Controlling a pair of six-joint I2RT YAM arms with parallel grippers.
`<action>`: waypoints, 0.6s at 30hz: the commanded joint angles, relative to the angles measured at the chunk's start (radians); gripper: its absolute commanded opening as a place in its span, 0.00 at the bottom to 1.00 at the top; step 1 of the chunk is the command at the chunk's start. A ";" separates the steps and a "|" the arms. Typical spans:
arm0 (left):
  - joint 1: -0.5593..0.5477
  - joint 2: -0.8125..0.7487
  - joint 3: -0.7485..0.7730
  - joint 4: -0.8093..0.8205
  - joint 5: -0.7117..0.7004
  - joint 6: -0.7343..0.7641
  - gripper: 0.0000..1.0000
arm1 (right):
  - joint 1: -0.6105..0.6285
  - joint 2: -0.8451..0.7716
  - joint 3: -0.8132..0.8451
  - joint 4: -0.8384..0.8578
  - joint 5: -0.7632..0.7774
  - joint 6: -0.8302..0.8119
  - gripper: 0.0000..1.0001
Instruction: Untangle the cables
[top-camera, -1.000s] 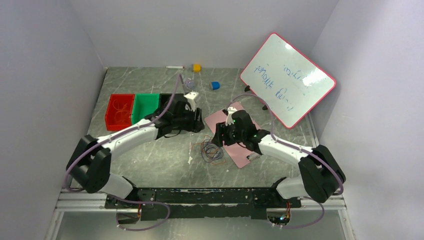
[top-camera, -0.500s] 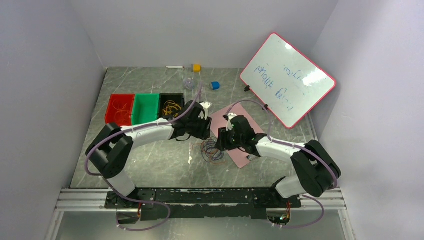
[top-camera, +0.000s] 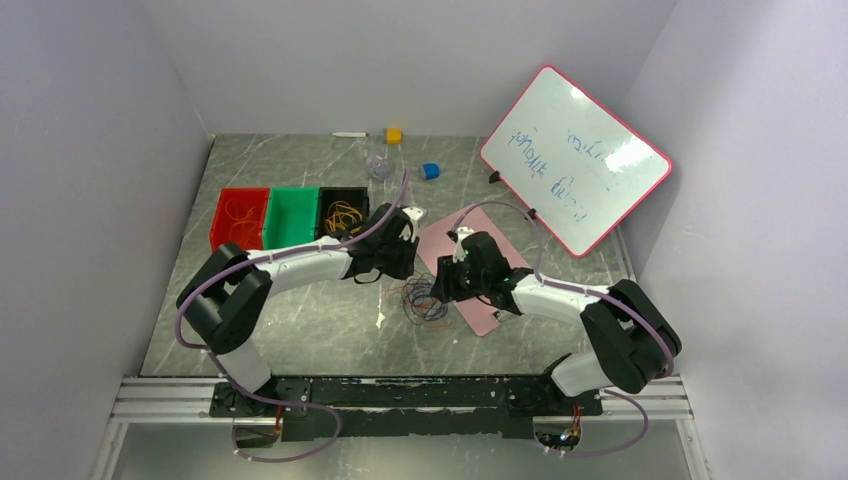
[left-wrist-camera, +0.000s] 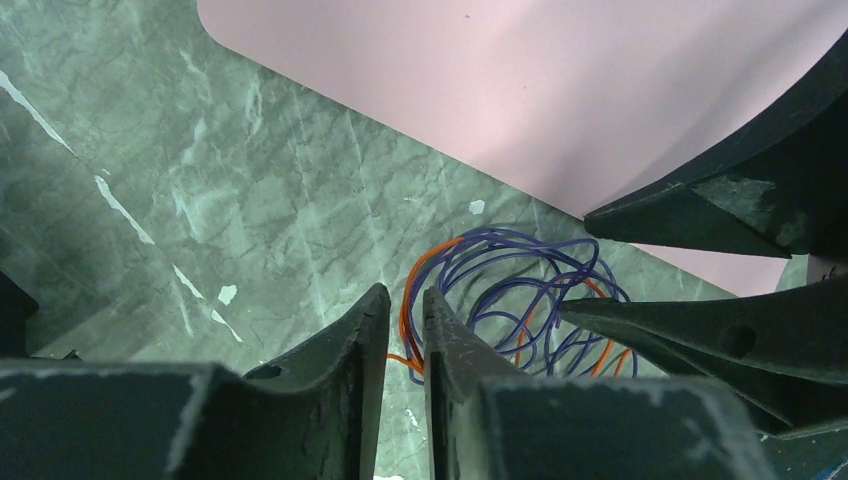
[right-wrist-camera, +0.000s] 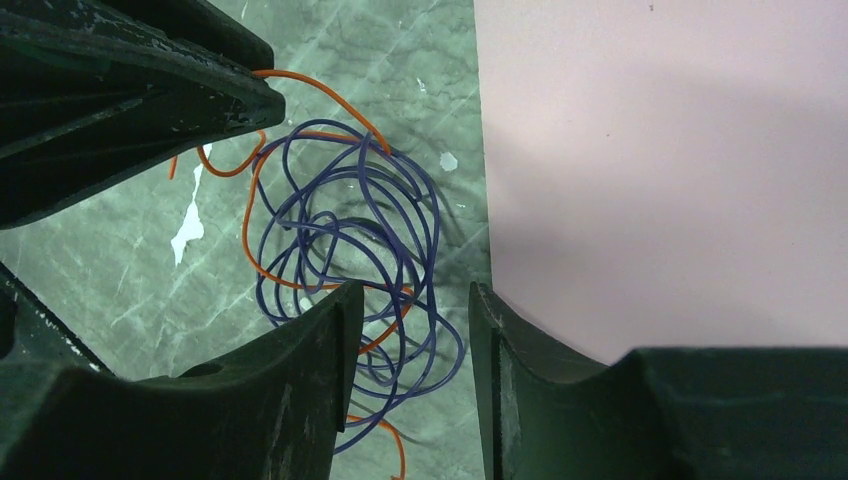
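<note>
Left wrist: I had left fingers almost together astride orange cable, unclamped; right fingers apart; clamp-and-pull looked next.

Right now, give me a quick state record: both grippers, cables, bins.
left gripper: jaws almost together, orange cable in the gap; pinch unclear
right gripper: open, low over the tangle's edge beside the mat
blue cable: many loops, interlaced with the orange cable, lying on the table
black bin: yellow cables inside
red bin: thin loops inside, colour hard to tell
task: tangle not separated yet
</note>
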 joint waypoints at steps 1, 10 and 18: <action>-0.006 -0.004 0.025 0.002 0.002 0.003 0.21 | -0.004 0.005 -0.009 0.036 0.007 -0.003 0.46; -0.007 -0.031 0.049 -0.027 -0.003 0.001 0.07 | -0.004 -0.035 -0.021 0.056 0.009 0.012 0.46; -0.006 -0.213 0.188 -0.131 -0.084 0.019 0.07 | -0.004 -0.049 -0.028 0.091 0.022 0.038 0.41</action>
